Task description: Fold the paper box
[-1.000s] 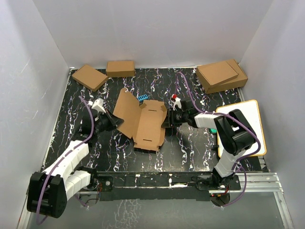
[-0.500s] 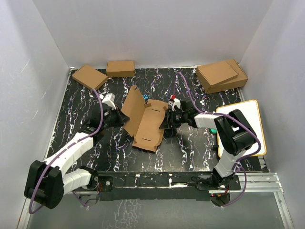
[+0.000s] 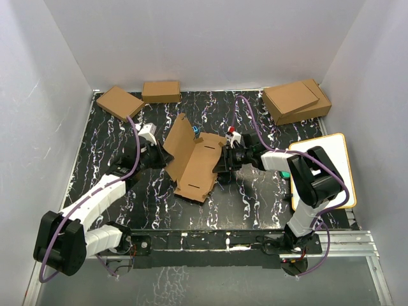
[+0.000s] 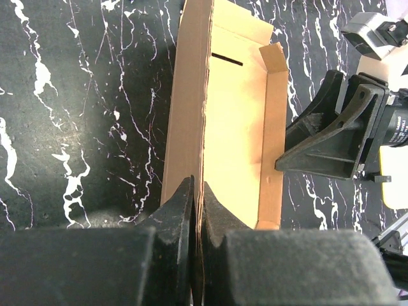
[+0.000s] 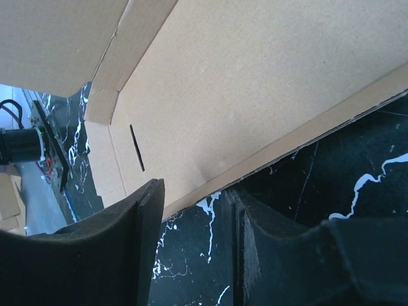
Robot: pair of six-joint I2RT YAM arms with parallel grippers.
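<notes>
1. Paper box: plain brown corrugated card, a die-cut sheet part folded. It sits about mid-bench between the two arms. One large panel stands tilted up on its left. The tray part lies flat with low side walls and a thin slot.
2. Left fingers: black, closed tight on the edge of the raised panel, at the box's left side.
3. Right fingers: black, parted, not clamped. They are at the box's right side, low on the bench.
4. Bench: glossy black with white marble veining. Plain white walls enclose it on three sides.
5. Two small closed brown boxes lie far behind and left of the paper box. Two larger stacked boxes lie far behind and right.
6. White board with orange rim: flat, right of the paper box, beyond the right arm.
7. Left wrist view only: the card's fluted edge runs straight out from between the fingers.
8. Right wrist view only: the box's lower edge crosses the gap above the fingers. Neither one is seen pressing on it.
</notes>
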